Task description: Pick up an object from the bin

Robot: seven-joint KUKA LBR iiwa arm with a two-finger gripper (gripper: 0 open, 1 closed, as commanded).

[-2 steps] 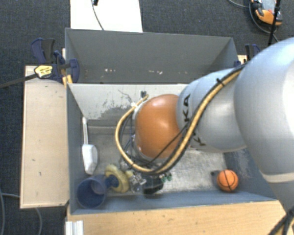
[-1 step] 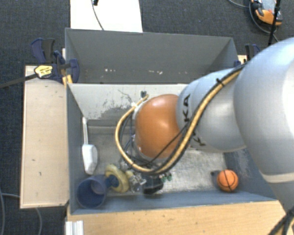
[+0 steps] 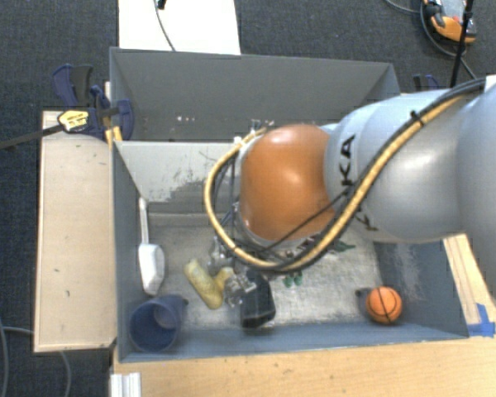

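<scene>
Orange ball [image 3: 384,304], black-lined like a basketball: well right of the gripper [image 3: 245,291], near the front wall. White long-handled piece [image 3: 150,263], possibly a spoon: left of the gripper, along the left wall. Blue cup [image 3: 155,322]: further left and forward, in the front corner. Small green bits [image 3: 296,278]: just right of the gripper.
</scene>
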